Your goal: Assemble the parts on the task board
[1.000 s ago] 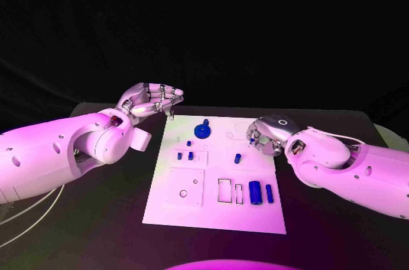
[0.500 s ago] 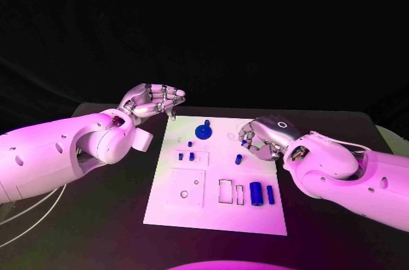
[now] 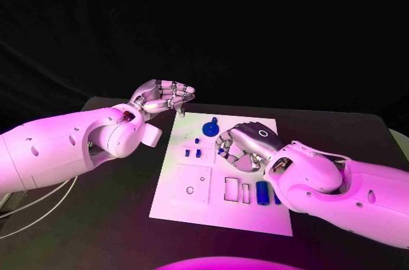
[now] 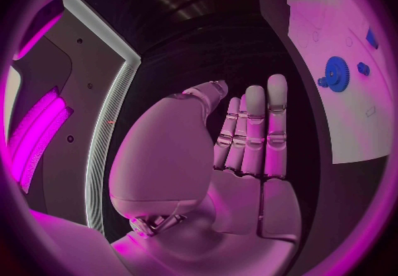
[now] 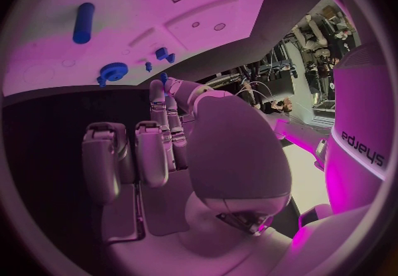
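Your right hand has swung in over the middle of the task board, fingers pinching a small blue part, probably for insertion; your left hand stays curled, empty, beside the board's far corner.

Right hand over task board centre

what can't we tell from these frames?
- Head view: right hand covers the task board middle; the parts beneath it are hidden.
- Right wrist view: the part the fingertips pinch is too small to identify.
- Head view: left hand fingers curl inward, so the palm's contents are hidden.
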`<state>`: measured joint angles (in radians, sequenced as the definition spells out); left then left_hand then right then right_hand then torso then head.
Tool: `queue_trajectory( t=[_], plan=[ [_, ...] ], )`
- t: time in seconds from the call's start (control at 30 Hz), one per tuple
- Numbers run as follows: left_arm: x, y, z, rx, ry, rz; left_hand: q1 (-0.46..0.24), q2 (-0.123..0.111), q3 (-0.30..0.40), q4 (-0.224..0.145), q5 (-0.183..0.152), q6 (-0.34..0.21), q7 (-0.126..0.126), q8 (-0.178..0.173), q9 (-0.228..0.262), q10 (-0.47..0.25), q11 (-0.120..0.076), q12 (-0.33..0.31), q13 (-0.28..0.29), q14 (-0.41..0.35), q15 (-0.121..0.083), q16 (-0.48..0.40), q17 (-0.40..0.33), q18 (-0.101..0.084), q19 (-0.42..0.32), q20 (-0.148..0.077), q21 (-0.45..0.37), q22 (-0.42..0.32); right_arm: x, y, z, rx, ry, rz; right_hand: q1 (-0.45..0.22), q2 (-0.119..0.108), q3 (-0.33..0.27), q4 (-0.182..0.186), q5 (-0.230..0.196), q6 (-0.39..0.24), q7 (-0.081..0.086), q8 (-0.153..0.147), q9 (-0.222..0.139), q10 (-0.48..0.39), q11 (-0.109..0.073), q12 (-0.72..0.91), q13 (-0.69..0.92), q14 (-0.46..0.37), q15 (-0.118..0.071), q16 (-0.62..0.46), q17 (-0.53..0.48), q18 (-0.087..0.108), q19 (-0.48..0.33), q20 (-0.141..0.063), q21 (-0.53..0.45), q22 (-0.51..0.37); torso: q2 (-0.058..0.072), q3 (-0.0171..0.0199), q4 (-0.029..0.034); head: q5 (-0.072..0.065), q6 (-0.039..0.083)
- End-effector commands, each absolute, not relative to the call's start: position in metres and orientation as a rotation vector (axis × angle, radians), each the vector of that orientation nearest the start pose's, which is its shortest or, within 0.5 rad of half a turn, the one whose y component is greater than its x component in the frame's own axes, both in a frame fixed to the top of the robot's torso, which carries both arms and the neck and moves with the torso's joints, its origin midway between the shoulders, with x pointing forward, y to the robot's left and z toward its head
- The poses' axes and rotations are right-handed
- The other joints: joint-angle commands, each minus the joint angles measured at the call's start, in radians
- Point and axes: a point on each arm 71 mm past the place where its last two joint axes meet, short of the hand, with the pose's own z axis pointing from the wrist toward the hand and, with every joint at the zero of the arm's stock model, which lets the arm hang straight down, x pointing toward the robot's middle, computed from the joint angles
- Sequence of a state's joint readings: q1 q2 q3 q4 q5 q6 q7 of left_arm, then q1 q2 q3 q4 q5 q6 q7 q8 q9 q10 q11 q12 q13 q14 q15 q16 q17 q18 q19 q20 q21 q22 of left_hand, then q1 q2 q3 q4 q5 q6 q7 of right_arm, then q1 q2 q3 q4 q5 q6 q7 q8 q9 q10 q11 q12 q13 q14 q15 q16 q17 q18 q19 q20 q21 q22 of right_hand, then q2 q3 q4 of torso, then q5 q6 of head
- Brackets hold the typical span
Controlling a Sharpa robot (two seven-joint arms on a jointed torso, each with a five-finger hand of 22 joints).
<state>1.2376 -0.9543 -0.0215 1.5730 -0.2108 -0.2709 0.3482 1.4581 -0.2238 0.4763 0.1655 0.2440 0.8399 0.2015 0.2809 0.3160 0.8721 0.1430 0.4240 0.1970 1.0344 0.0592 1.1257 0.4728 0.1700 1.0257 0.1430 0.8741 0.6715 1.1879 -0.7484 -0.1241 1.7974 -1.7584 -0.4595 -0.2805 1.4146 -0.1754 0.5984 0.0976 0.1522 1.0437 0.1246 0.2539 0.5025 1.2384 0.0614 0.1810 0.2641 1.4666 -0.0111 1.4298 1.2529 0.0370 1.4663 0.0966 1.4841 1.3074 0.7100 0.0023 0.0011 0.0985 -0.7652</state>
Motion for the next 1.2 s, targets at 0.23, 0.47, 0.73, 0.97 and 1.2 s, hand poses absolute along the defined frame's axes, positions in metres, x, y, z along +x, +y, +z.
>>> queue_trajectory(
  t=[0.23, 0.47, 0.73, 0.97, 1.2],
  plan=[
    [0.484, 0.236, -0.147, -0.878, 1.457, -1.507, 0.005, -0.003, 0.004, 0.0, 0.007, -0.006, 0.001, -0.002, -0.002, -0.007, -0.002, 0.003, -0.002, -0.009, 0.001, -0.005, -0.001, 0.014, -0.003, 0.001, -0.004, -0.001, 0.391, -0.064, -0.205, -0.418, 1.506, 0.869, -0.014, 0.0, -0.002, -0.004, -0.002, 0.007, 0.0, 0.004, 0.002, 0.0, -0.008, -0.006, -0.001, 0.043, -0.008, 0.001, 0.0, -0.015, 0.056, -0.009, -0.002, 0.221, 0.0, -0.0008, 0.0018, 0.035, -0.018],
    [0.484, 0.233, -0.147, -0.876, 1.461, -1.515, 0.005, -0.003, 0.004, 0.0, 0.007, -0.006, 0.001, -0.002, -0.002, -0.007, -0.002, 0.003, -0.002, -0.009, 0.001, -0.005, -0.001, 0.014, -0.003, 0.001, -0.004, -0.001, 0.386, -0.053, -0.221, -0.416, 1.533, 0.9, -0.014, 0.0, -0.002, -0.004, -0.002, 0.007, 0.0, 0.003, 0.002, 0.0, -0.008, -0.006, -0.001, 0.043, -0.008, 0.001, -0.002, -0.015, 0.056, -0.009, -0.003, 0.221, 0.0, -0.0008, 0.0022, 0.055, -0.026],
    [0.485, 0.231, -0.147, -0.875, 1.463, -1.518, 0.005, -0.004, 0.004, 0.0, 0.006, -0.006, 0.001, -0.002, -0.002, -0.009, -0.002, 0.004, -0.002, -0.009, 0.001, -0.005, -0.001, 0.014, -0.003, 0.002, -0.004, -0.002, 0.385, -0.05, -0.234, -0.416, 1.567, 0.902, -0.014, 0.0, -0.002, -0.005, -0.001, 0.006, 0.0, 0.003, 0.002, 0.0, -0.008, -0.007, -0.001, 0.043, -0.009, 0.001, -0.002, -0.014, 0.055, -0.009, -0.005, 0.22, -0.001, -0.0011, -0.0009, 0.068, -0.03],
    [0.484, 0.231, -0.147, -0.875, 1.465, -1.521, 0.005, -0.004, 0.004, 0.0, 0.006, -0.006, 0.001, -0.002, -0.002, -0.009, -0.002, 0.004, -0.002, -0.009, 0.001, -0.005, -0.001, 0.014, -0.003, 0.002, -0.004, -0.002, 0.385, -0.05, -0.243, -0.418, 1.592, 0.897, -0.015, 0.0, -0.002, -0.005, 0.0, 0.006, 0.0, 0.003, 0.002, 0.0, -0.008, -0.007, -0.001, 0.043, -0.009, 0.001, -0.002, -0.014, 0.055, -0.009, -0.005, 0.22, -0.001, 0.0002, -0.0006, 0.07, -0.033],
    [0.484, 0.23, -0.147, -0.874, 1.467, -1.522, 0.004, -0.004, 0.004, 0.0, 0.006, -0.006, 0.001, -0.001, -0.002, -0.01, -0.002, 0.004, -0.002, -0.01, 0.002, -0.005, -0.002, 0.014, -0.004, 0.002, -0.005, -0.002, 0.387, -0.05, -0.247, -0.414, 1.602, 0.885, -0.016, 0.0, -0.002, -0.005, 0.0, 0.005, 0.0, 0.003, 0.002, -0.001, -0.007, -0.008, -0.001, 0.043, -0.009, 0.001, -0.002, -0.014, 0.055, -0.009, -0.005, 0.22, 0.0, 0.0012, 0.0007, 0.072, -0.034]
  ],
)
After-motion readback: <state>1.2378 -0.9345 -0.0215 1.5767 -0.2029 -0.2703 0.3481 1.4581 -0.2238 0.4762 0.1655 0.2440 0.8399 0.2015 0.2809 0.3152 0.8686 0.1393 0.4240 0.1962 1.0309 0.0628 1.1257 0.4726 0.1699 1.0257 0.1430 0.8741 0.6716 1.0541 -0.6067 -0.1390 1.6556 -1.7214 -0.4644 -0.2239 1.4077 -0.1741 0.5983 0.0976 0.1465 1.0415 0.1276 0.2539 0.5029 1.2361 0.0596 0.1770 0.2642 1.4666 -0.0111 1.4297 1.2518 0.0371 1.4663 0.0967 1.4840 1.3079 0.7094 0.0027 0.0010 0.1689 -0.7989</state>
